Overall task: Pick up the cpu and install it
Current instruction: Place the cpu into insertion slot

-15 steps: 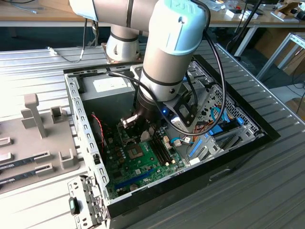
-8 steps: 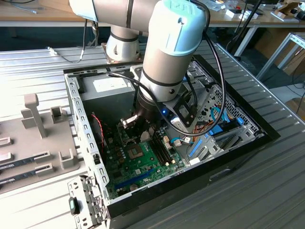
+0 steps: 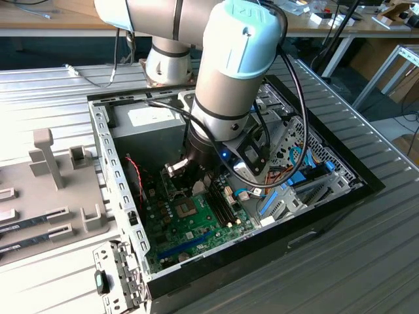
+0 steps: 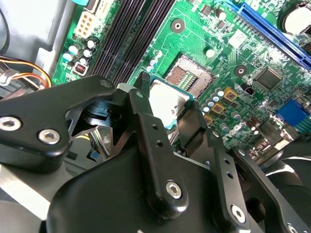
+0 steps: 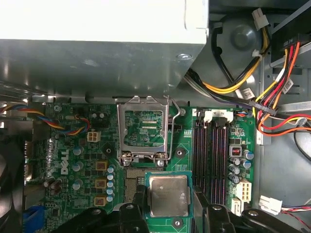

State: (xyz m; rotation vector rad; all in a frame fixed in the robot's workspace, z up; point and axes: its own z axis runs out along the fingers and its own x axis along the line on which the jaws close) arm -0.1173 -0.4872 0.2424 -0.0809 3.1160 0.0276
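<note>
The pincer [image 5: 168, 199] clamps the cpu [image 5: 167, 191] by opposite edges, close over the socket [image 5: 132, 180]. The cpu looks light, stiff and fragile, so edges suit.

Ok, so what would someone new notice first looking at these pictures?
The big grey robot arm with a pale blue cap, reaching down into the open black computer case in the exterior view. In the first wrist view its black gripper clamps the small square silver-topped cpu over the green motherboard, next to the open socket with its metal hatch raised.
</note>
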